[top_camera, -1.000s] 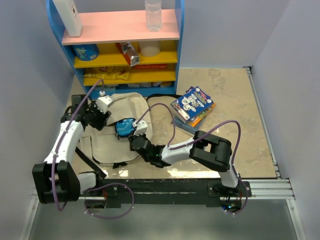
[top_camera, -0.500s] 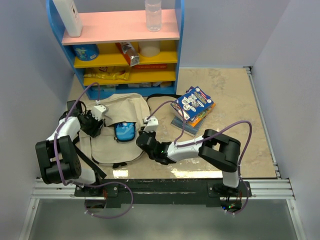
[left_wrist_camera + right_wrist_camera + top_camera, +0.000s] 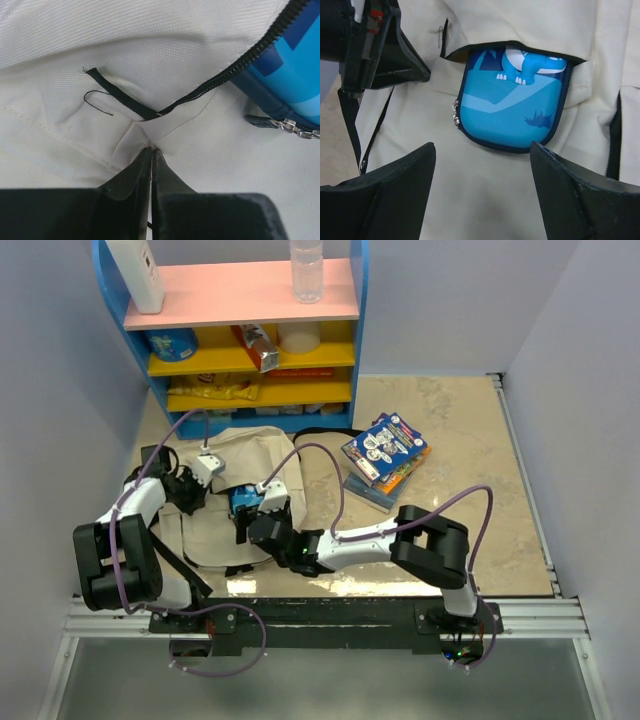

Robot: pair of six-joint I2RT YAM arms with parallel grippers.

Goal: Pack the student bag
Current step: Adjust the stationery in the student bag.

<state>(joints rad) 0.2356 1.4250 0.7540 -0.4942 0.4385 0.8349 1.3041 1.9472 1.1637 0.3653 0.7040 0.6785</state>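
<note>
The student bag [image 3: 250, 455] lies flat on the table, beige, front pocket up. A blue pencil case [image 3: 515, 107] with a dinosaur print sits halfway inside that pocket, its rounded end sticking out. My left gripper [image 3: 150, 148] is shut on a fold of the bag's fabric [image 3: 165, 135] just below the end of the black pocket zipper [image 3: 240, 62]. In the top view the left gripper [image 3: 198, 490] is at the pocket's left end. My right gripper [image 3: 482, 147] hangs open over the bag just short of the case, touching nothing; in the top view the right gripper [image 3: 250, 517] partly hides the case [image 3: 243, 498].
Behind the bag is a blue shelf unit [image 3: 240, 290] with a bottle [image 3: 306, 270] and snacks on it. A stack of books [image 3: 385, 452] lies to the right of the bag. A black strap [image 3: 325, 432] trails from the bag's far side.
The right gripper has let go of the pencil case, opened wide and risen a little. The left gripper has closed onto the bag's fabric beside the pocket.
</note>
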